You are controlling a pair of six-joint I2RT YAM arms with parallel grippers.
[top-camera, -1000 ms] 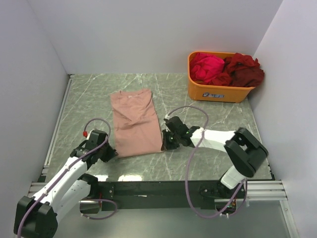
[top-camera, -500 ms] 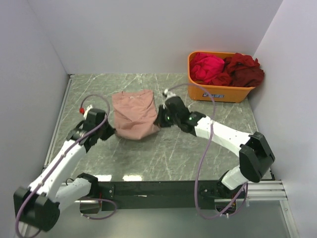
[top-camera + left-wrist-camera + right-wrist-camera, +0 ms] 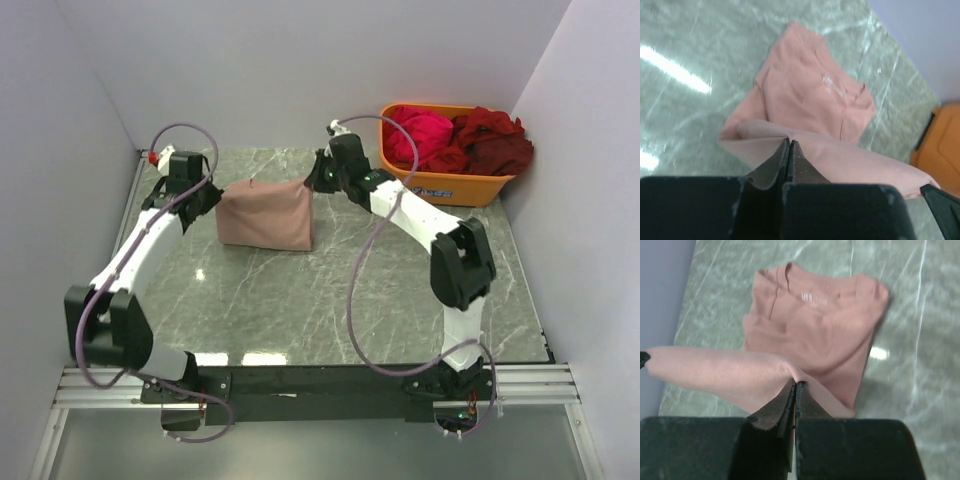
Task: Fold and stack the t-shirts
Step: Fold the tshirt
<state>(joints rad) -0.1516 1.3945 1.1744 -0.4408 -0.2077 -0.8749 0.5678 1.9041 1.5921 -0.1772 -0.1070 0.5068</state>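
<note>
The salmon-pink t-shirt (image 3: 265,215) is folded over on the table's far middle, its near hem lifted and stretched between both grippers. My left gripper (image 3: 218,190) is shut on the hem's left corner. My right gripper (image 3: 312,182) is shut on its right corner. In the left wrist view the gripper (image 3: 789,141) pinches the cloth above the lying shirt half (image 3: 810,95). In the right wrist view the gripper (image 3: 795,384) pinches the hem above the collar end (image 3: 815,315). A magenta t-shirt (image 3: 418,135) and a dark red t-shirt (image 3: 493,140) lie in the tub.
The orange plastic tub (image 3: 440,186) stands at the back right, close to my right arm. Grey walls close in the table at the back and both sides. The marble tabletop (image 3: 330,300) stretches toward the near edge.
Both grippers have carried the shirt's near hem away from the near side, up and toward the back, folding the shirt in half. The arms are now stretched far out.
</note>
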